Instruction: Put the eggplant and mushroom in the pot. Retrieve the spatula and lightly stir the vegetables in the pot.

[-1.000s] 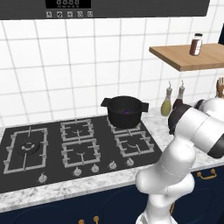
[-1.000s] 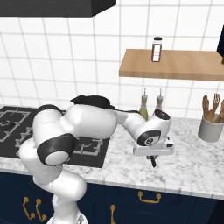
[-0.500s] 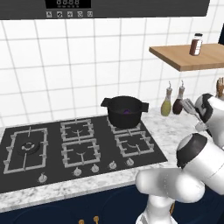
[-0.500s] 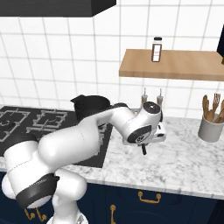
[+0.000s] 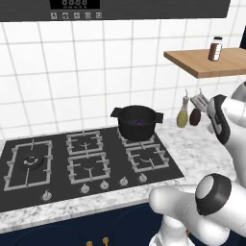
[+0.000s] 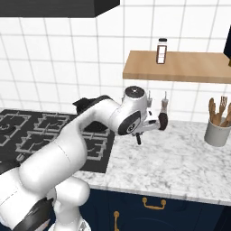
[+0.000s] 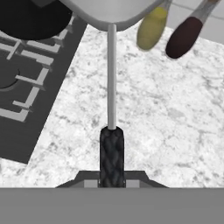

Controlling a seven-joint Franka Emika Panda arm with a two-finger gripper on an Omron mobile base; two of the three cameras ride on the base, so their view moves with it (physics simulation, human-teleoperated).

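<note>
My gripper [image 7: 112, 177] is shut on the black handle of the spatula [image 7: 111, 87]. Its silver shaft runs away from the hand to the wide head at the top of the hand view. From the left base the slotted spatula head [image 5: 199, 101] hangs above the marble counter, in front of the neck of the dark bottle, with the gripper [image 5: 208, 109] behind it. The black pot [image 5: 137, 123] stands on the back right burner, and the purple eggplant [image 5: 139, 123] lies inside it. The arm partly covers the pot [image 6: 85, 105]. The mushroom is hidden.
An olive bottle [image 5: 182, 114] and a dark bottle [image 5: 194, 116] stand at the wall beside the hob [image 5: 86, 166]. A wooden shelf [image 5: 204, 63] with a spice jar [image 5: 216, 48] hangs above. A grey cup of wooden utensils [image 6: 217, 131] sits far right on the counter.
The hand has risen from low over the counter and swung toward the hob, carrying the spatula up beside the bottles. The jaws stayed shut on the handle.
</note>
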